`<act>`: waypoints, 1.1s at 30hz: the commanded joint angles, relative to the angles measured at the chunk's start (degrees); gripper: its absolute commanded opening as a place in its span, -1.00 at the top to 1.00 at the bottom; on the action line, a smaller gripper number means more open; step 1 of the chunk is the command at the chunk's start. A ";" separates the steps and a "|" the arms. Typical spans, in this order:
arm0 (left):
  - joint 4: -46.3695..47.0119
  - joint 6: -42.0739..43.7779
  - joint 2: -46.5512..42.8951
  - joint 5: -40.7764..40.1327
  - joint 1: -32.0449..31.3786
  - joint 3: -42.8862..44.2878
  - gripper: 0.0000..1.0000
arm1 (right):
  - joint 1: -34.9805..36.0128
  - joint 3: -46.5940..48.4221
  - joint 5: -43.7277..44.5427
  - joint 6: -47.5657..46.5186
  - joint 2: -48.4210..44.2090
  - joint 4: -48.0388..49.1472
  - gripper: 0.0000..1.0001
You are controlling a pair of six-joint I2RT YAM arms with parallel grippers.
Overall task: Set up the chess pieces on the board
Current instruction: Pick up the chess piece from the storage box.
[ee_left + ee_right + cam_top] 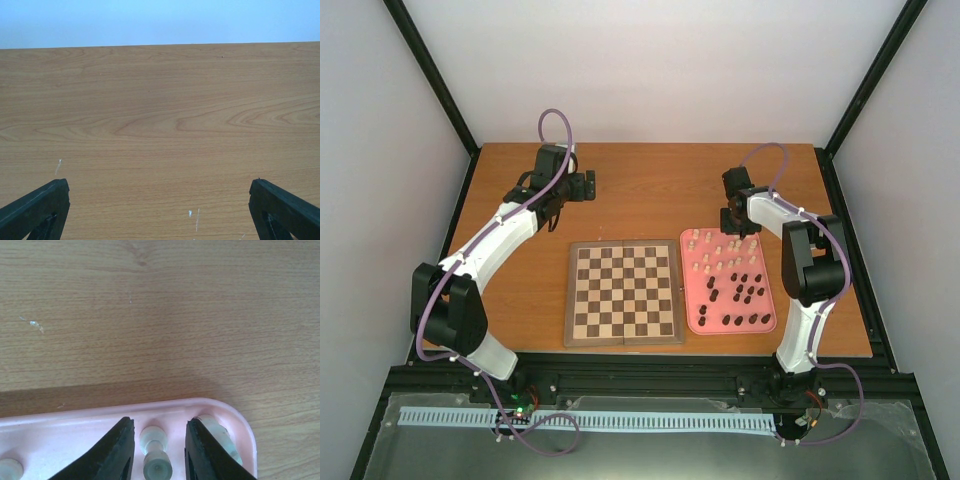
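Cream chess piece point(156, 460) sits near the pink tray's point(60, 425) rounded corner, between the right pincer's point(161, 422) fingers, with slim gaps on both sides: released, not gripping. That arm reaches forward, wrist tipped down. Left pincer point(159, 184) gapes wide over the surface point(150, 100), beyond the board point(624, 293).

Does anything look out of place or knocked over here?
Nothing stands out. The chess pieces all sit inside the pink tray, none spilled; the board lies bare. Just small white flecks on the table.
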 commanded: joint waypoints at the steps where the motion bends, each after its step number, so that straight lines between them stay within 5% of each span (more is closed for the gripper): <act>1: -0.31 0.67 -0.24 -0.54 -0.27 1.17 -0.99 | -0.12 -0.28 0.21 0.20 0.34 0.00 0.42; 6: -0.39 0.66 -0.21 -0.69 -0.27 1.29 -0.99 | -0.11 0.15 -0.26 0.16 0.53 -0.36 0.58; 33: -0.35 0.58 0.29 -0.36 -0.27 1.53 -0.99 | -0.14 -2.56 -0.63 0.56 -0.40 0.54 0.55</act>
